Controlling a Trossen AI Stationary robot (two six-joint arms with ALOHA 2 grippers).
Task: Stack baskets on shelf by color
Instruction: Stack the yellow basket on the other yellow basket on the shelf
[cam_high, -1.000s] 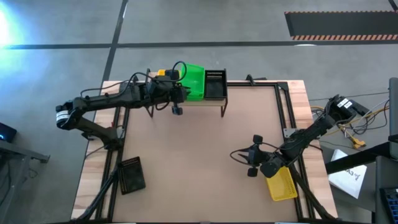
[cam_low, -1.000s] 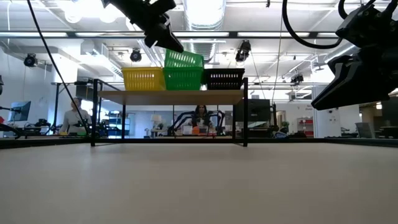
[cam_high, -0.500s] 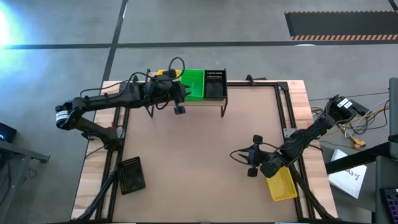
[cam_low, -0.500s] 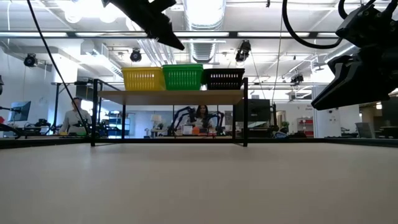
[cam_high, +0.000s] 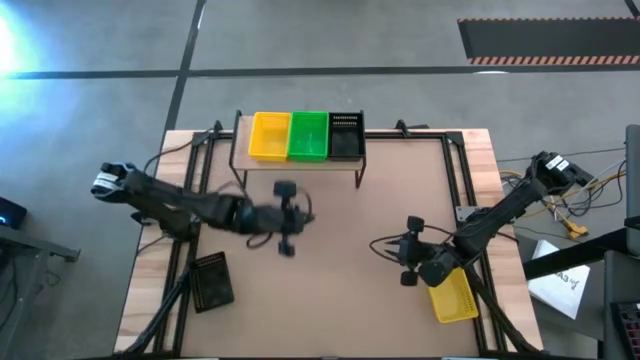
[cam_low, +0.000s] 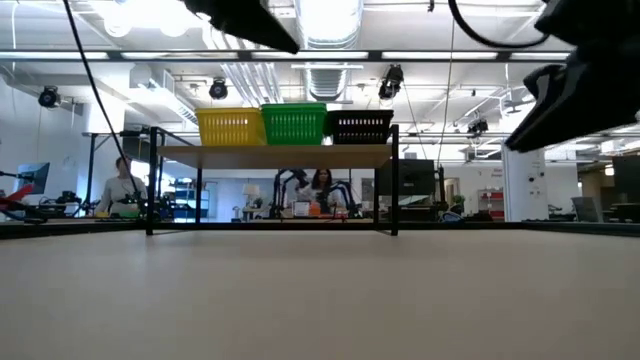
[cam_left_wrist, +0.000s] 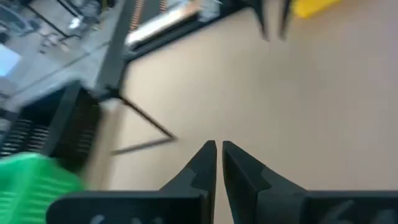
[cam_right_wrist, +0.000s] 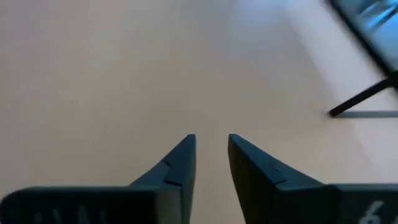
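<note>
Yellow, green and black baskets (cam_high: 306, 136) sit side by side on the shelf (cam_high: 297, 163), well apart from the left gripper (cam_high: 287, 217), pressed together, empty; right gripper (cam_high: 409, 250) slightly spread.

Left gripper (cam_high: 287, 222) jaws seemingly closed; right gripper (cam_high: 408, 249) jaws parted.

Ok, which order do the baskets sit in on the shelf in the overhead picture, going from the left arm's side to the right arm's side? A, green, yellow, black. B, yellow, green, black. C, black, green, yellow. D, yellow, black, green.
B: on the shelf the yellow basket sits nearest the left arm's side, the green basket in the middle and the black basket nearest the right arm's side.
</note>
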